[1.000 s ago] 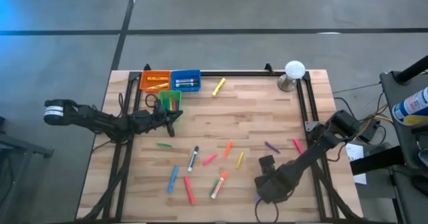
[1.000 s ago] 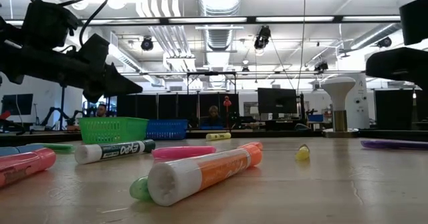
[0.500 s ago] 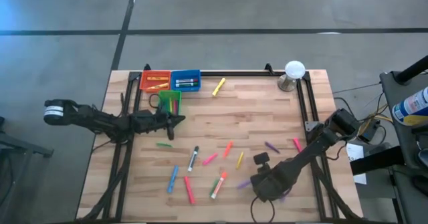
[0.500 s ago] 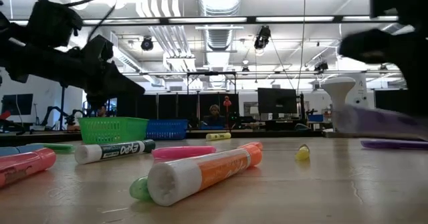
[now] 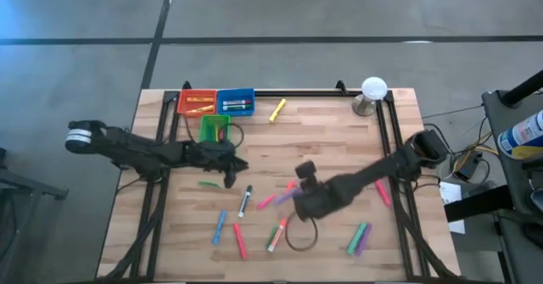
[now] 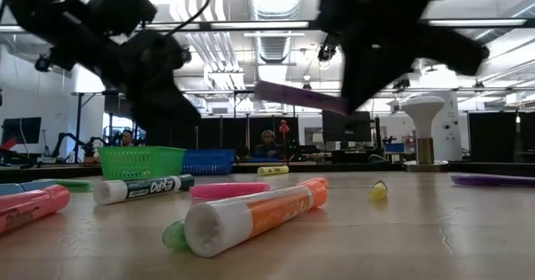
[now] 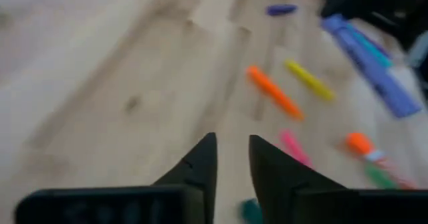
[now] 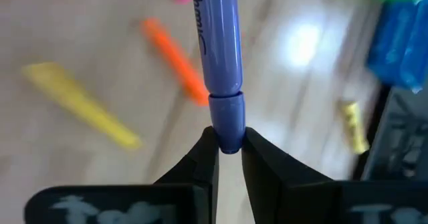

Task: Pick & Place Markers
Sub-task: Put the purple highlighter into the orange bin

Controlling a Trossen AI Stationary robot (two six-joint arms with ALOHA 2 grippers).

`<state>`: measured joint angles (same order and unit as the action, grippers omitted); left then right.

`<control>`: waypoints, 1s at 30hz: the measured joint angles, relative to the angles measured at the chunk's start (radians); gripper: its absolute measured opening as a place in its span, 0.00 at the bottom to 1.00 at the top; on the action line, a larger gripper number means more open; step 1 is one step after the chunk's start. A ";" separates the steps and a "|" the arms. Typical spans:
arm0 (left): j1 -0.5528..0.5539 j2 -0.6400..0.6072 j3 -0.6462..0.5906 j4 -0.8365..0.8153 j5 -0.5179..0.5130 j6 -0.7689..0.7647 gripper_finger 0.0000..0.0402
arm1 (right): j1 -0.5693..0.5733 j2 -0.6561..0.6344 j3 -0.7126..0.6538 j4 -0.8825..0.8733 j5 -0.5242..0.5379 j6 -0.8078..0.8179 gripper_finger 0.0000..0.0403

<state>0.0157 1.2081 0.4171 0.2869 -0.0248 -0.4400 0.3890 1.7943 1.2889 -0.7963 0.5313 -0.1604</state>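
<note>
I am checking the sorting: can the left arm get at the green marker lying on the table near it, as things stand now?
Probably yes. The left gripper hangs well above the table, to the right of the green marker, its fingers slightly apart with nothing between them, and nothing lies in the way. The right gripper, shut on the purple marker, is farther off at mid-table.

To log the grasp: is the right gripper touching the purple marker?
Touching. The right wrist view shows the right gripper with both fingers pressed on the purple marker at its cap end.

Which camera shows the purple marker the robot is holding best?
The right wrist view: the purple marker fills it, pinched by the right gripper. The low view shows it lifted; the high view barely shows it, and the left wrist view blurs it.
</note>
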 joint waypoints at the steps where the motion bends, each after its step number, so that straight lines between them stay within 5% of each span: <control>1: -0.008 0.023 0.027 -0.006 0.014 -0.012 0.23 | -0.019 0.000 0.008 0.018 0.000 -0.043 0.12; 14: -0.031 0.215 0.348 -0.112 0.173 -0.072 0.32 | -0.102 0.037 0.080 0.052 0.084 -0.315 0.12; 30: -0.039 0.330 0.458 -0.182 0.247 -0.093 0.32 | -0.102 0.043 0.140 0.050 0.132 -0.348 0.12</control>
<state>-0.0235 1.5379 0.8749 0.1051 0.2221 -0.5327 0.2874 1.8374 1.4289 -0.7460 0.6628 -0.5083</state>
